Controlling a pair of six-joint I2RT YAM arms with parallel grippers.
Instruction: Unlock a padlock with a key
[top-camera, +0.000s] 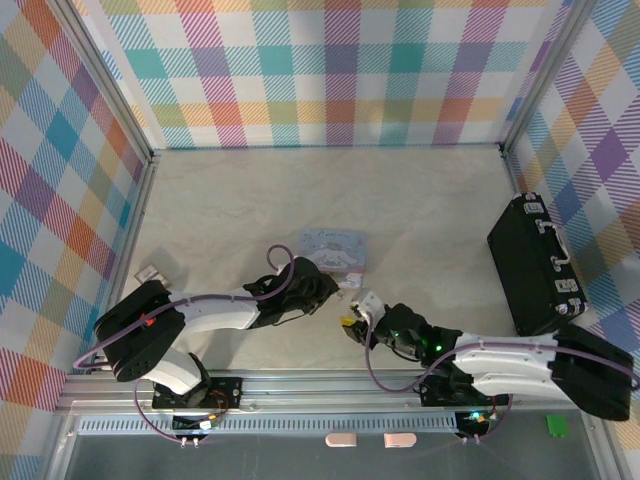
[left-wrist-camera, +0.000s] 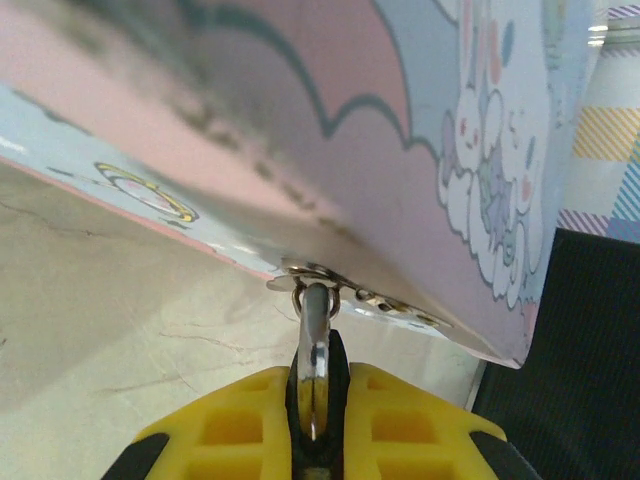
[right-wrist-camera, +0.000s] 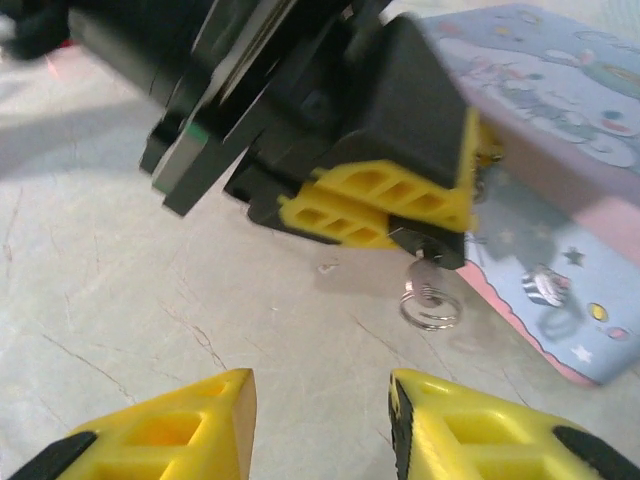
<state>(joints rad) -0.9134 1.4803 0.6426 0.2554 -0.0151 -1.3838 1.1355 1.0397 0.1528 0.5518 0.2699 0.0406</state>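
Two claws: left claw (left-wrist-camera: 315, 420) clenched on the padlock (left-wrist-camera: 314, 330) at the tin (right-wrist-camera: 560, 100), right claw (right-wrist-camera: 320, 420) unclenched, just apart.

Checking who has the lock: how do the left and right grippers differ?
The left gripper is shut on the padlock; the right gripper is open, nothing between its fingers. The left gripper sits close at the tin; the right gripper is farther from it. Both have yellow fingers.

hidden: padlock (left-wrist-camera: 316, 340) body, mostly between left end effector (left-wrist-camera: 316, 395) fingers | cut off: tin (left-wrist-camera: 400, 150), at the view's edges
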